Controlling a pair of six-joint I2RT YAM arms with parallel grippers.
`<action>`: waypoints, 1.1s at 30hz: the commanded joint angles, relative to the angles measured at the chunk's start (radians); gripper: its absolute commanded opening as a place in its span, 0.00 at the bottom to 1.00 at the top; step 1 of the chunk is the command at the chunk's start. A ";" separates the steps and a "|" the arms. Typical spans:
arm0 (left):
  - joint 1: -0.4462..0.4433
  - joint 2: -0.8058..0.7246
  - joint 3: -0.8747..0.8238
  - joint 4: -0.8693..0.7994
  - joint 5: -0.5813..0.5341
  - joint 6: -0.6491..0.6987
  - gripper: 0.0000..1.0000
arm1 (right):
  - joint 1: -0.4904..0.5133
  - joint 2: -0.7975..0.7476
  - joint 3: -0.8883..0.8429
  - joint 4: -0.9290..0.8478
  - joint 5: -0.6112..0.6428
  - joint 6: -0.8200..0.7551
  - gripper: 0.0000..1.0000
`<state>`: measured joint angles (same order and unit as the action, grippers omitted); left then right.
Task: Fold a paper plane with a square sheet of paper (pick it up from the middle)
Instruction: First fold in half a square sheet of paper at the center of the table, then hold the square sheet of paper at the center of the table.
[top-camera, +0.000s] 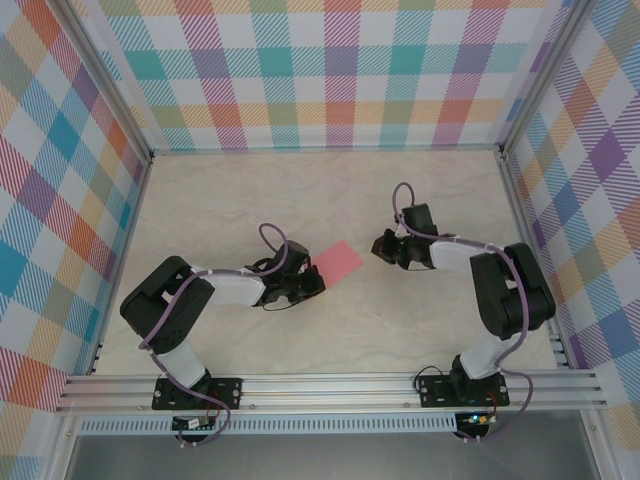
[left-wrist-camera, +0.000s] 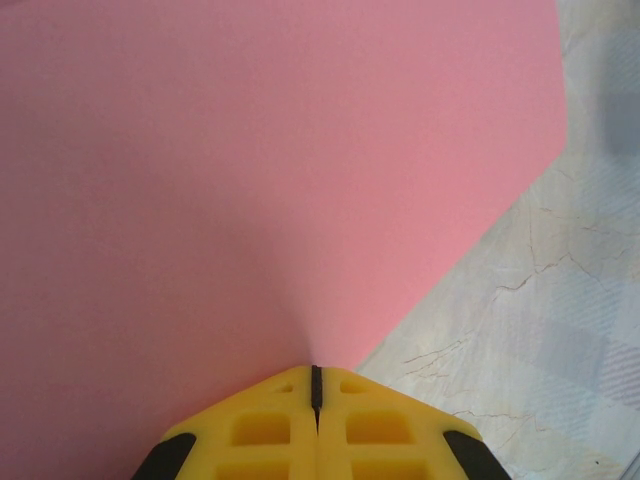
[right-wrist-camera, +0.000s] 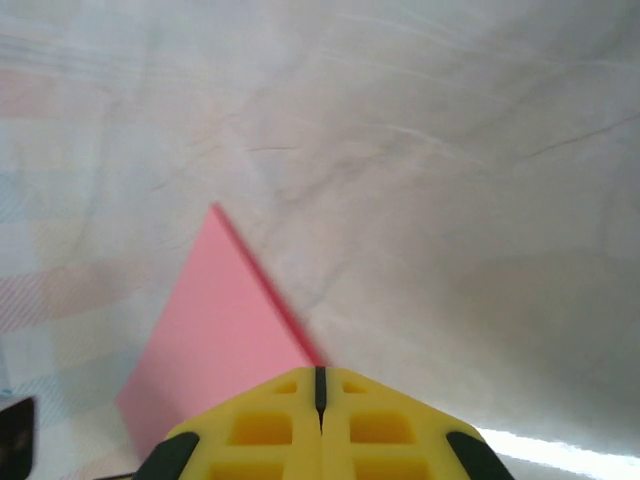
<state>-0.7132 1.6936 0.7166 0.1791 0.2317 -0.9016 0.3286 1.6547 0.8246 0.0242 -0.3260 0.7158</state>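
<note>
The square sheet of paper (top-camera: 340, 260) is salmon pink and lies as a diamond on the marbled table between the two arms. In the left wrist view the sheet (left-wrist-camera: 250, 180) covers most of the picture, and a faint ridge in it runs into the tips of my left gripper (left-wrist-camera: 316, 370). That gripper (top-camera: 308, 281) sits over the sheet's left part, its yellow jaws shut on the paper. My right gripper (top-camera: 384, 246) hovers just right of the sheet, shut with nothing in it. Its tips (right-wrist-camera: 320, 370) line up with the sheet's (right-wrist-camera: 220, 340) edge.
The pale marbled table (top-camera: 250, 190) stretches behind and beside the arms. Checked walls (top-camera: 330, 70) with metal frame posts close it in on three sides. A metal rail (top-camera: 330, 385) with both arm bases runs along the near edge.
</note>
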 joint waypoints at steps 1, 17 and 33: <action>-0.010 0.030 -0.013 -0.118 -0.028 0.000 0.01 | 0.063 -0.042 -0.005 -0.023 -0.044 -0.031 0.04; -0.010 0.012 0.018 -0.102 -0.010 0.043 0.01 | 0.160 0.201 0.062 0.031 -0.182 0.033 0.03; -0.011 0.105 0.096 0.068 0.014 0.096 0.00 | 0.159 0.221 0.098 -0.135 -0.066 0.019 0.03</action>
<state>-0.7132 1.7615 0.8021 0.2295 0.2527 -0.8215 0.4873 1.8435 0.9131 -0.0422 -0.4538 0.7464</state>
